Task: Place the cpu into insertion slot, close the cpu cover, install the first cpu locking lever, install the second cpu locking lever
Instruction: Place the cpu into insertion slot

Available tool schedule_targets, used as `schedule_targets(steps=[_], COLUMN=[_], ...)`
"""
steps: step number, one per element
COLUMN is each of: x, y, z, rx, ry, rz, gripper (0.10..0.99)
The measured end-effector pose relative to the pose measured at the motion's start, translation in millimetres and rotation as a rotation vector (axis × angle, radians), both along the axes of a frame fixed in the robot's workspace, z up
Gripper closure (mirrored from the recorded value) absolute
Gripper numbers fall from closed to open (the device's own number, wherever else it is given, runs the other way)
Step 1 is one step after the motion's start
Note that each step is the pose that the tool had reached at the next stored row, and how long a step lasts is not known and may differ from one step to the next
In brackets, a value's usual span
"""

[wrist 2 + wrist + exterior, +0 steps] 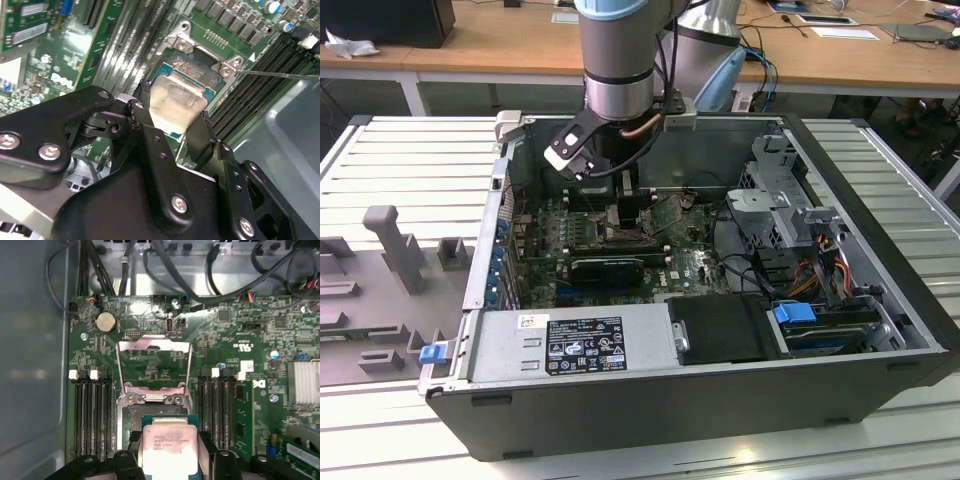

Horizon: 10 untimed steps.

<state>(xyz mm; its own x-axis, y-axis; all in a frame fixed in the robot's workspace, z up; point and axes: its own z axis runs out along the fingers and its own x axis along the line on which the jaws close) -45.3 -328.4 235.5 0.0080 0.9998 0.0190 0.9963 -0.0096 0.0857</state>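
Wooden desks (500, 45) stand behind a ribbed metal table (410, 150); papers (843, 32), perhaps, lie on them.

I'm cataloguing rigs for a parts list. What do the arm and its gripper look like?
The arm is a silver-grey cylinder with pale blue trim; a brown cable loops at its wrist. The gripper is matte black, with angular linked fingers fastened by silver screws.
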Motion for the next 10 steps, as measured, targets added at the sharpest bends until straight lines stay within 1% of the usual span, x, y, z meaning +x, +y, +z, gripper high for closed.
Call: schedule_targets(steps=[2, 3, 9, 10], x=[-1.0, -1.4, -1.4, -1.4], y=[3.2, 5.0, 5.7, 5.7], z=[-3.6, -7.0, -19.1, -21.0], rx=[0.000, 0.000, 0.000, -0.002], ry=[-0.0002, -0.0001, 0.0000, 0.0000], rz=[0.000, 0.000, 0.000, 0.000], gripper=[0.557, 0.557, 0.557, 0.557])
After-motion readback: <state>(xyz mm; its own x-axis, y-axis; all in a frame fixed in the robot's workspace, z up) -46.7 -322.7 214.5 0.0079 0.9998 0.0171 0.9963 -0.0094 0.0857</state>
